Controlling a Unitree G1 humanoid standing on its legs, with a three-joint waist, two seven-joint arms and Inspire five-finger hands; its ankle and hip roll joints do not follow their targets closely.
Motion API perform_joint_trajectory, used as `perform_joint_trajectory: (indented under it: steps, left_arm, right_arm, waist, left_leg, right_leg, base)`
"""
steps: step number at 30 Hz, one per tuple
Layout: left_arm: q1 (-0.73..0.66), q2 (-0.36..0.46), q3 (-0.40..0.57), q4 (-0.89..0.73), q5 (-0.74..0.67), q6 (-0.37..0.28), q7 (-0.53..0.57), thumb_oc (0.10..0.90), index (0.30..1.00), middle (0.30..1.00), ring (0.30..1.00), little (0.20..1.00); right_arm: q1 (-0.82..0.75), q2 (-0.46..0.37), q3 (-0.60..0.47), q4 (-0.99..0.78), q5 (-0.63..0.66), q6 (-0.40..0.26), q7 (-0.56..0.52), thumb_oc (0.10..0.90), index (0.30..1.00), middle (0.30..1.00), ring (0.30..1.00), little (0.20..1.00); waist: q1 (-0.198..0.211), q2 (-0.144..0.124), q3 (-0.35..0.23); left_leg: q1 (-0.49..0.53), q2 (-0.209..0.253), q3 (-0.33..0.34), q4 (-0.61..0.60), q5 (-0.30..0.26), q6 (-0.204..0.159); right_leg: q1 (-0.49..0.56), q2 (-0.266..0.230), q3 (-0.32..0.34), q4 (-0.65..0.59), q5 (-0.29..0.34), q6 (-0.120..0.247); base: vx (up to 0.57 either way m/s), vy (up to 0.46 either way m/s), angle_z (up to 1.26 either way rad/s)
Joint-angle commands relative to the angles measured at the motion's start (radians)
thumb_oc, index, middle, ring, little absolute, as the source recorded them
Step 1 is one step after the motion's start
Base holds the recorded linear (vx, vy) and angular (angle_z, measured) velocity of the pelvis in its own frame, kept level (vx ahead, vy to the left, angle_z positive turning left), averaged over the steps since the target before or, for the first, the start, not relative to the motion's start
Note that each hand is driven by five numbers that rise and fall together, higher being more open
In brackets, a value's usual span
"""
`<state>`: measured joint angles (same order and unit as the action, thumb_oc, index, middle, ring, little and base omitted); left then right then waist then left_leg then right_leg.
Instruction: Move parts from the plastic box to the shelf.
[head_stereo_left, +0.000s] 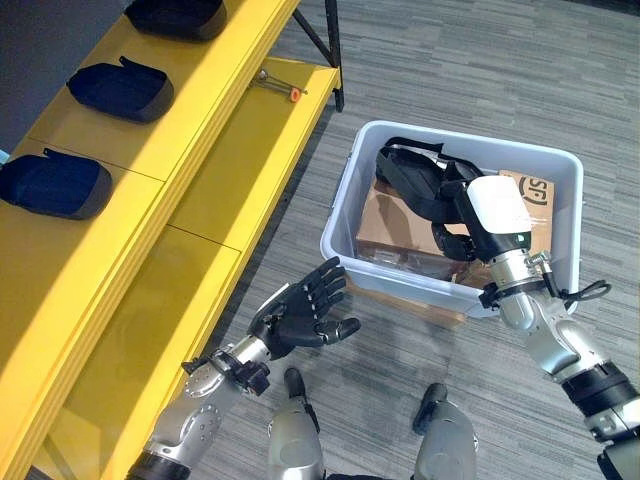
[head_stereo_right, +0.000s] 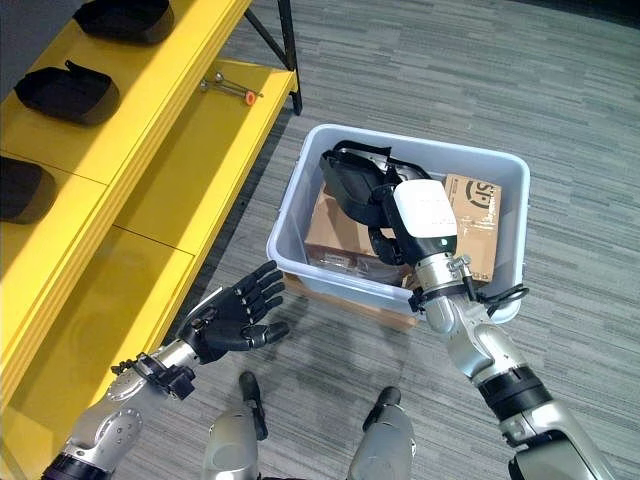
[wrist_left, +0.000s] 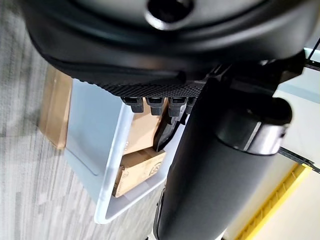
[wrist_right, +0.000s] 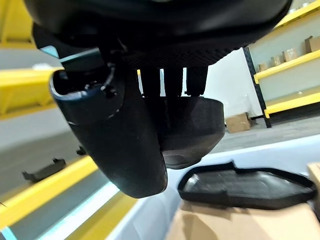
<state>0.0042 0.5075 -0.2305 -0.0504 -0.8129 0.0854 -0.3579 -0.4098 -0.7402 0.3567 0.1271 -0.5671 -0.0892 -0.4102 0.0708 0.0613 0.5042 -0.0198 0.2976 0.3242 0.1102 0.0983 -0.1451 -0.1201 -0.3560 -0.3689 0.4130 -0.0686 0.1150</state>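
I see the yellow shelf (head_stereo_left: 150, 200) running off toward ten o'clock with three dark parts (head_stereo_left: 120, 90) already on it, and the plastic box (head_stereo_right: 300, 225) at two o'clock holding cardboard boxes (head_stereo_right: 340, 228) and another dark part (wrist_right: 247, 187). My right hand (head_stereo_right: 395, 225) is above the box with its fingers curled round a dark part (wrist_right: 192, 130), so I'd lift straight up before swinging toward the shelf. My left hand (head_stereo_left: 305, 310) hovers open and empty at six o'clock, ready to steady the part.

Nothing readable is being shown, tbh; some partly hidden print is being carried by the cardboard box (head_stereo_left: 535, 200).
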Motion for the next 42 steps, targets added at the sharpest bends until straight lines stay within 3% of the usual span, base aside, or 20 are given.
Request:
perform_joint_trajectory:
  steps: [1,6,8,15,20,23,26,29,30,32,33,37,39,42]
  left_arm:
    - [0.054,-0.023,-0.011,-0.093,-0.004,-0.103,-0.028,0.9,1.0,1.0,1.0,1.0]
    - [0.071,-0.023,-0.005,-0.087,-0.019,-0.127,-0.02,0.9,1.0,1.0,1.0,1.0]
    - [0.076,-0.031,0.009,-0.08,-0.024,-0.128,-0.004,0.9,1.0,1.0,1.0,1.0]
    - [0.101,-0.042,0.01,-0.092,-0.005,-0.128,-0.027,0.9,1.0,1.0,1.0,1.0]
    - [0.079,-0.027,-0.018,-0.08,0.06,-0.104,-0.058,0.9,1.0,1.0,1.0,1.0]
    - [0.063,-0.015,-0.035,-0.079,0.068,-0.113,-0.069,0.9,1.0,1.0,1.0,1.0]
    - [0.057,-0.006,-0.038,-0.08,0.098,-0.141,-0.015,0.9,1.0,1.0,1.0,1.0]
    - [0.04,0.009,-0.031,-0.076,0.085,-0.142,0.043,0.9,1.0,1.0,1.0,1.0]
    - [0.038,0.021,-0.01,-0.077,0.052,-0.126,0.029,0.9,1.0,1.0,1.0,1.0]
    - [0.06,0.023,0.01,-0.082,0.053,-0.123,-0.003,0.9,1.0,1.0,1.0,1.0]
    - [0.072,0.022,0.019,-0.085,0.053,-0.119,-0.03,0.9,1.0,1.0,1.0,1.0]
    - [0.072,0.014,0.019,-0.091,0.047,-0.086,-0.055,0.9,1.0,1.0,1.0,1.0]
    - [0.058,0.009,0.014,-0.085,0.114,-0.085,-0.037,0.9,1.0,1.0,1.0,1.0]
    - [0.066,-0.005,0.049,-0.075,0.102,-0.083,0.039,0.9,1.0,1.0,1.0,1.0]
  right_arm:
    - [-0.042,0.02,-0.077,-0.099,0.038,-0.09,-0.071,0.4,0.3,0.3,0.3,0.3]
    - [0.025,0.022,-0.098,-0.139,0.037,-0.112,-0.074,0.4,0.3,0.3,0.3,0.3]
    - [0.033,0.028,-0.1,-0.138,0.041,-0.153,-0.076,0.4,0.3,0.3,0.3,0.3]
    - [0.046,0.032,-0.14,-0.249,0.078,-0.202,-0.071,0.4,0.3,0.3,0.3,0.3]
    - [0.048,0.034,-0.162,-0.342,0.053,-0.197,-0.052,0.4,0.3,0.3,0.3,0.3]
    - [0.029,0.04,-0.149,-0.387,0.006,-0.187,-0.045,0.4,0.3,0.3,0.3,0.3]
    - [-0.006,0.051,-0.124,-0.422,-0.029,-0.191,-0.032,0.4,0.3,0.3,0.3,0.3]
    - [-0.034,0.05,-0.1,-0.446,-0.041,-0.172,-0.025,0.4,0.3,0.3,0.3,0.3]
    - [0.003,0.032,-0.111,-0.466,-0.055,-0.178,-0.042,0.4,0.3,0.3,0.3,0.3]
    - [0.055,0.006,-0.143,-0.487,-0.076,-0.214,-0.059,0.4,0.3,0.3,0.3,0.3]
    - [0.091,-0.018,-0.174,-0.493,-0.088,-0.238,-0.07,0.4,0.3,0.3,0.3,0.3]
    - [0.098,-0.055,-0.204,-0.493,-0.082,-0.249,-0.057,0.4,0.3,0.3,0.3,0.3]
    - [0.079,-0.065,-0.198,-0.478,-0.082,-0.262,-0.053,0.4,0.3,0.3,0.3,0.3]
    - [0.068,-0.067,-0.181,-0.482,-0.066,-0.288,-0.031,0.4,0.3,0.3,0.3,0.3]
  waist:
    - [-0.005,-0.028,-0.179]
    - [-0.006,-0.04,-0.207]
    - [-0.002,-0.047,-0.222]
    - [0.011,-0.056,-0.238]
    - [0.024,-0.06,-0.242]
    - [0.036,-0.056,-0.245]
    - [0.043,-0.051,-0.242]
    - [0.041,-0.043,-0.239]
    - [0.032,-0.047,-0.247]
    - [0.026,-0.052,-0.259]
    - [0.017,-0.063,-0.27]
    - [0.001,-0.077,-0.296]
    - [0.003,-0.08,-0.296]
    - [0.011,-0.072,-0.288]
  left_leg:
    - [0.004,0.046,-0.046,-0.007,-0.058,0.024]
    - [0.024,0.046,-0.034,-0.027,-0.055,0.026]
    - [0.037,0.049,-0.028,-0.034,-0.053,0.025]
    - [0.051,0.051,-0.003,-0.033,-0.055,0.024]
    - [0.045,-0.004,0.005,-0.027,-0.078,0.057]
    - [0.054,-0.055,0.025,-0.062,-0.078,0.081]
    - [0.085,-0.06,0.07,-0.095,-0.092,0.078]
    - [0.076,-0.076,0.082,-0.12,-0.084,0.098]
    - [0.05,-0.088,0.038,-0.113,-0.084,0.105]
    - [0.028,-0.096,0.005,-0.107,-0.08,0.109]
    - [0.006,-0.117,-0.036,-0.104,-0.078,0.11]
    - [-0.042,-0.147,-0.141,-0.103,-0.06,0.096]
    - [-0.076,-0.157,-0.202,-0.078,-0.049,0.083]
    - [-0.1,-0.147,-0.248,-0.065,-0.026,0.066]
  right_leg:
    - [0.074,0.03,0.06,-0.06,-0.085,0.004]
    - [0.104,0.001,0.054,-0.123,-0.038,0.039]
    - [0.126,-0.011,0.048,-0.152,-0.022,0.052]
    - [0.168,-0.011,0.004,-0.161,-0.032,0.052]
    - [0.196,-0.037,-0.03,-0.148,-0.028,0.054]
    - [0.19,-0.063,-0.058,-0.162,0.048,0.064]
    - [0.159,-0.087,-0.117,-0.148,0.105,0.085]
    - [0.118,-0.04,-0.093,-0.08,0.057,0.07]
    - [0.117,0.043,-0.033,-0.08,-0.013,0.054]
    - [0.131,0.116,0.006,-0.094,-0.076,0.028]
    - [0.145,0.176,0.058,-0.122,-0.113,-0.001]
    - [0.164,0.297,0.163,-0.161,-0.151,-0.063]
    - [0.177,0.309,0.197,-0.182,-0.145,-0.076]
    - [0.205,0.316,0.206,-0.21,-0.139,-0.091]
  base:
    - [0.04,0.059,0.06]
    - [0.04,0.036,0.08]
    - [0.06,0.027,0.03]
    - [0.02,0.107,-0.02]
    - [0.0,0.218,0.0]
    - [-0.04,0.23,0.0]
    - [-0.05,0.154,-0.12]
    - [-0.16,0.077,-0.31]
    - [-0.1,-0.052,-0.09]
    - [-0.09,-0.071,0.36]
    - [-0.06,-0.115,0.49]
    - [-0.05,-0.132,0.94]
    - [-0.09,-0.192,0.67]
    - [-0.1,-0.145,0.58]
